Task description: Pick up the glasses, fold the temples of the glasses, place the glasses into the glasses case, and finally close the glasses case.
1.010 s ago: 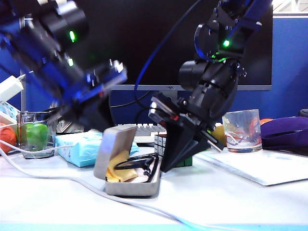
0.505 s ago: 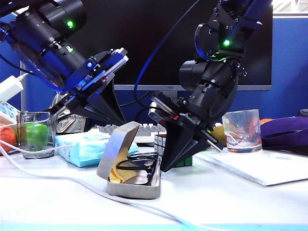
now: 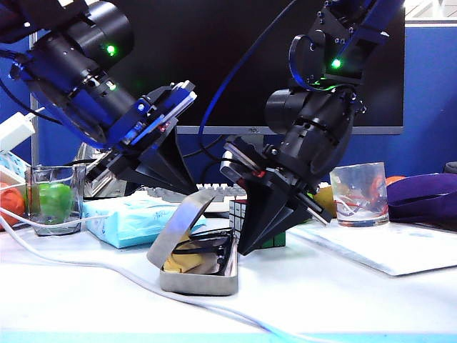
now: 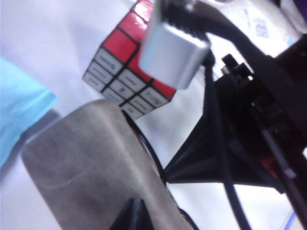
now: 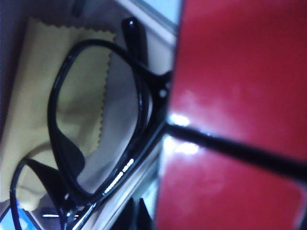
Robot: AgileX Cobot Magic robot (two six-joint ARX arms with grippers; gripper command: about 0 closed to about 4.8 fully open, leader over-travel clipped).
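- Exterior view: the glasses case [image 3: 196, 271] sits on the white table [image 3: 321, 293] and serves as landmark. The glasses [image 3: 207, 246] lie folded inside it on a yellow cloth [image 3: 178, 261], so only the closing looks left to do.
- The lid [image 3: 178, 232] leans half shut over the tray. The left gripper [image 3: 187, 187], jaws nearly closed, pinches the lid's upper edge, swinging it shut.
- The right gripper [image 3: 246, 246], jaws pressed together and holding nothing, has its tip at the case's right rim, probably bracing it against sliding.
- Open table lies in front of the case; behind it crowd a blue tissue pack [image 3: 121, 218] and a Rubik's cube [image 3: 239, 214].
- Left wrist view: the lid's grey suede back [image 4: 96, 163] fills the foreground, the cube [image 4: 127, 74] beyond it; the right gripper's dark wedge sits close beside.
- Right wrist view: the frame [image 5: 96, 129] rests on the cloth [image 5: 29, 120], close to the case's rim; the temples cannot be made out clearly.
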